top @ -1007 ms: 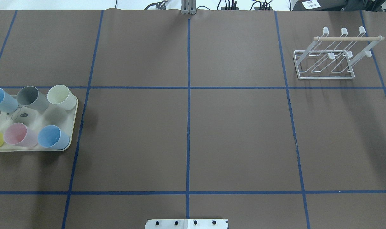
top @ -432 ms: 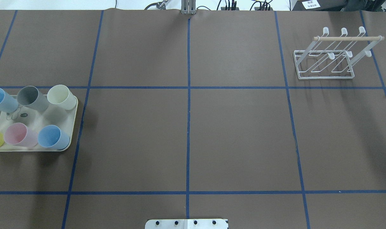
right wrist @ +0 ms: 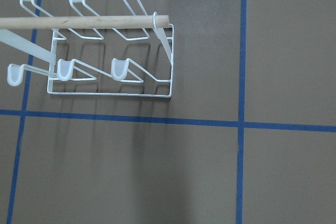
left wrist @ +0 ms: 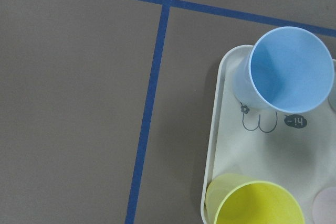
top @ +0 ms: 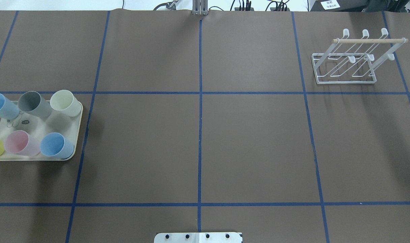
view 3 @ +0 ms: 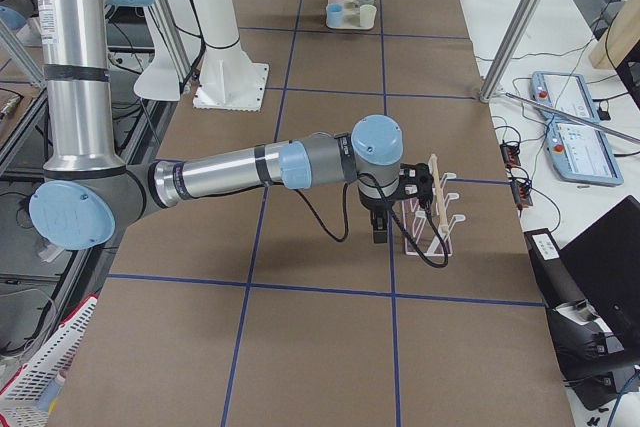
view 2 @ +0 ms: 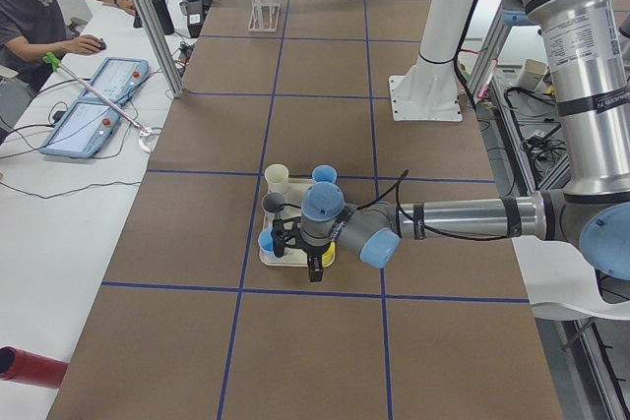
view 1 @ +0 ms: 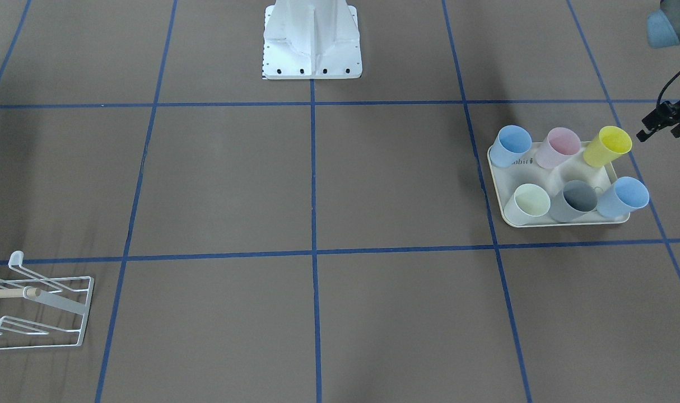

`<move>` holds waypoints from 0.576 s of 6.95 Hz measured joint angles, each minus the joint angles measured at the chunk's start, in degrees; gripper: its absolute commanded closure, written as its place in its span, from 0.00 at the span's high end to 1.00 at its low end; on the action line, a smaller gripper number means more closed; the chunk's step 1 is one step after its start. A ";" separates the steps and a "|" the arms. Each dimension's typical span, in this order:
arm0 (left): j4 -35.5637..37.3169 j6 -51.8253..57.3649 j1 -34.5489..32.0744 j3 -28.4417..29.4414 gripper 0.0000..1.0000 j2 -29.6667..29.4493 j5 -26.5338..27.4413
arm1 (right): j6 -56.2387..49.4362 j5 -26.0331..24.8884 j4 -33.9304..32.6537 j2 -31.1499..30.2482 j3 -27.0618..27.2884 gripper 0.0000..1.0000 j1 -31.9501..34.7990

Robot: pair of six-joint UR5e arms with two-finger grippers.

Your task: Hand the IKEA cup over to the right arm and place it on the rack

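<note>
IKEA cups (view 1: 561, 146) stand mouth-up on a cream tray (view 1: 564, 223) in the front-facing view. There are six: two blue, one pink, one yellow, one pale, one grey, and none is lifted. The left claw (view 1: 662, 123) hangs just beyond the tray's yellow-cup end; I cannot tell whether it is open.

Overhead, the tray and the rack (top: 347, 64) sit at opposite ends of the bench (top: 259, 145), which is likely why one arm must pass a cup to the other. No arm shows here.

From the left end, the left claw hovers over the tray. From the right end, the right claw (view 3: 381, 229) hangs beside the rack, its jaws open.

The left wrist camera looks down on one blue cup (left wrist: 286, 72) and the yellow cup (left wrist: 257, 205), probably lining up a pick.

The right wrist camera shows the rack bare, with six white-tipped prongs and one wooden dowel (right wrist: 79, 22).
</note>
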 measured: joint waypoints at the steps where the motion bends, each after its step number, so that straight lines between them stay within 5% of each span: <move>1: -0.01 0.03 0.59 0.34 0.97 -0.22 0.01 | 0.00 0.13 0.00 0.00 -0.04 0.99 0.00; 4: -0.01 0.06 2.66 0.97 0.92 -0.44 0.01 | 0.00 0.56 0.00 -0.05 -0.07 0.99 0.00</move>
